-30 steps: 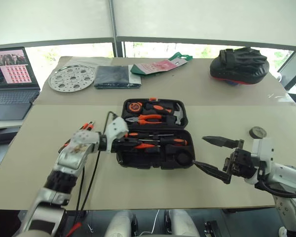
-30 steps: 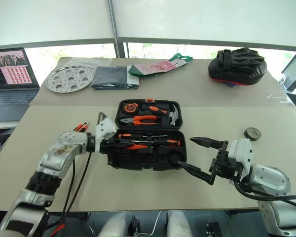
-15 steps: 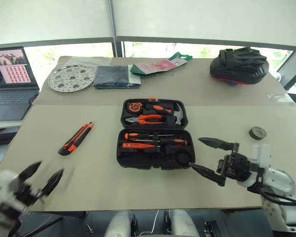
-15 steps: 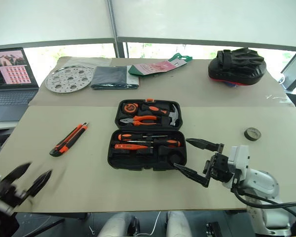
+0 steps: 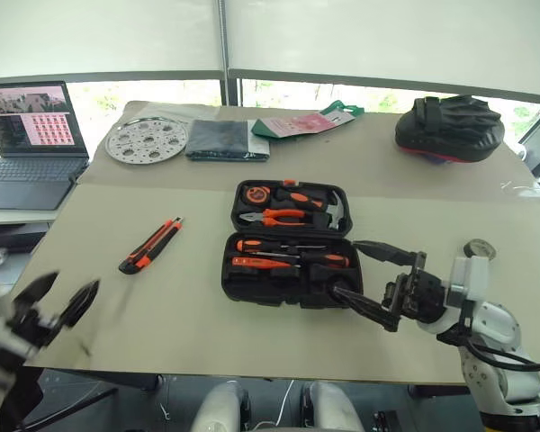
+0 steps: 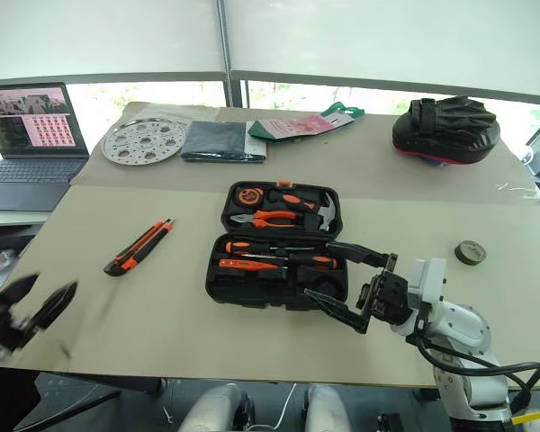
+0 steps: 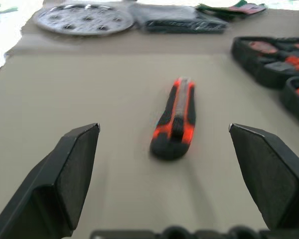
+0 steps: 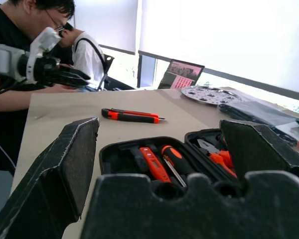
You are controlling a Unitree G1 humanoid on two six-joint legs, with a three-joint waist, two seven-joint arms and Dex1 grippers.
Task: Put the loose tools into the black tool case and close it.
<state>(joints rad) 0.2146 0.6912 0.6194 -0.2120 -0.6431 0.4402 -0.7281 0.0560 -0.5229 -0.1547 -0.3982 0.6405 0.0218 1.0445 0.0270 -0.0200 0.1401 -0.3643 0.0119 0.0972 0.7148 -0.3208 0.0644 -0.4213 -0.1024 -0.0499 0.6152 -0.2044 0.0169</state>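
Black tool case point(image 5: 288, 245) lies open mid-surface, screwdrivers point(image 5: 292, 255) inside. Utility knife point(image 5: 150, 245) loose to its left, tape roll point(image 5: 478, 248) right. My left gripper point(image 5: 56, 304) and right gripper point(image 5: 372, 276) both spread wide, empty.

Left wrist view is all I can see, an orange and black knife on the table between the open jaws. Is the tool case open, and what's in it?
Observer: Yes, the black tool case lies open, and two long screwdrivers sit in its near half.
Operator: Anything loose besides the utility knife?
Observer: A small black tape roll lies on the table to the right of the case, apart from it.
Operator: Where's the right arm?
Observer: The right gripper hovers at the case's near right corner, jaws open, holding nothing.
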